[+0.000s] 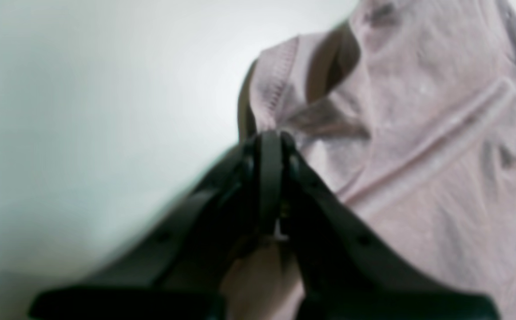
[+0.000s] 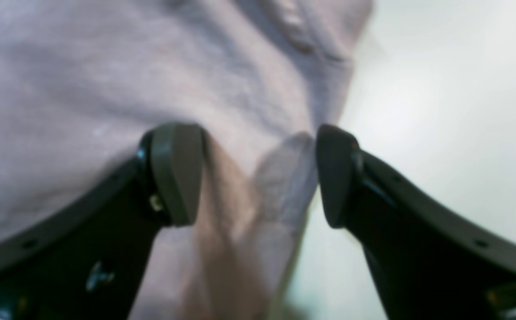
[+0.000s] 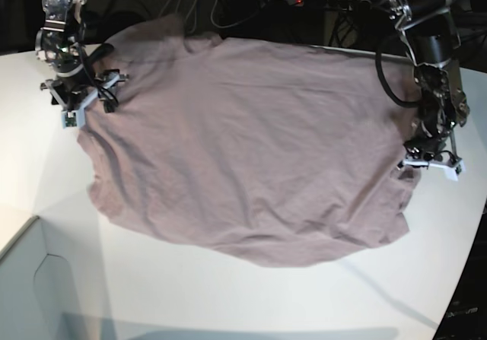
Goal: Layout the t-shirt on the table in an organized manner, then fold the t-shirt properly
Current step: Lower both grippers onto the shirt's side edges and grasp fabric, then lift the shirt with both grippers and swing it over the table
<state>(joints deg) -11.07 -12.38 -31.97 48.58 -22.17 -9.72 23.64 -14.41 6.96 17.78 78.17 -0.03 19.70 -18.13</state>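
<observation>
We are looking across the table [image 3: 251, 294], a broad white top, with the t-shirt [image 3: 243, 142] lying spread over the middle of it, mauve and rumpled, its wrinkles running mostly lengthwise and diagonally toward the near edge. At the left of the base view our right arm is reaching down from the upper corner, and the right gripper [image 3: 85, 100] is sitting at the shirt's upper left edge. In the right wrist view that gripper [image 2: 258, 175] is standing wide, its two fingers [image 2: 176, 171] well apart, one over cloth and the other at the shirt's border where the white top begins; a raised fold of fabric is lying between them, and neither pad is visibly pressing on it. A pale box corner [image 3: 46, 279] is showing at the lower left of the base view, apart from the shirt. At the right of that view our left arm is bending down steeply, and the left gripper [image 3: 430, 157] is meeting the shirt's right-hand edge beside a small bunched corner. In the left wrist view the left gripper [image 1: 270, 146] is pinched tight, jaws together on a stitched hem of the t-shirt [image 1: 418, 133], with bare table [image 1: 85, 111] to the side
</observation>
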